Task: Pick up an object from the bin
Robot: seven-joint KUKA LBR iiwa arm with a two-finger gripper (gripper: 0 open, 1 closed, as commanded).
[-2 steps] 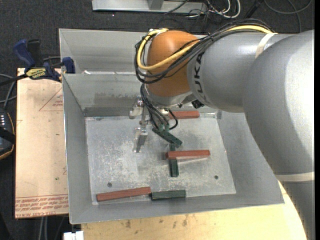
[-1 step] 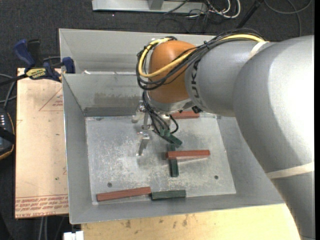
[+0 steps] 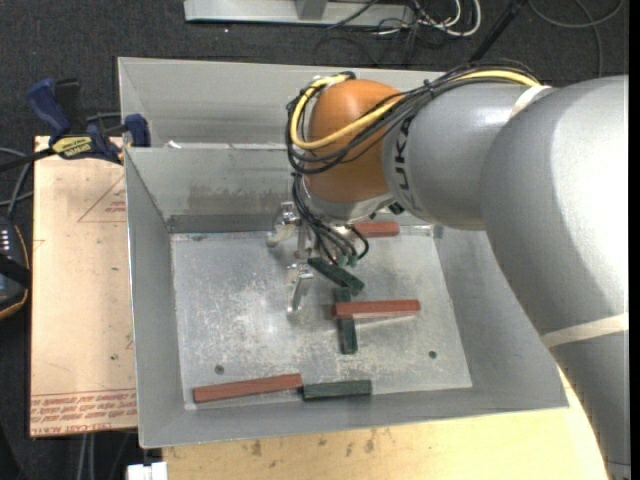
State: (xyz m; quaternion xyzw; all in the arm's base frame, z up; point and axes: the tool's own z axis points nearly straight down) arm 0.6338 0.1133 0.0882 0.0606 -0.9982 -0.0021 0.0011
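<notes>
A: Current step?
B: Approach. The pincer point(image 3: 297, 298) is low at the middle of the bin point(image 3: 150, 268); a dark green bar point(image 3: 336, 274) lies just right. Grip state: cannot tell.
A: Next move?
B: Likely centre on bar, clench, lift.

Bin point(image 3: 150, 298) floor: six bars, gripper point(image 3: 296, 306) near centre.
Clock read from the floor's centre, 12 at the back wall. Gripper sits just off centre toward 9. Tilted bar point(image 3: 336, 274) lies close by at the gripper's 2 o'clock. Rear bar point(image 3: 376, 230) at 1, against the back wall. Level bar point(image 3: 377, 309) at 3, lying crosswise; stub bar point(image 3: 347, 337) at 5, its far end touching the level bar's underside. Long bar point(image 3: 247, 389) at 7 along the front edge; short bar point(image 3: 336, 390) at 6, just beside the long bar's right end.
</notes>
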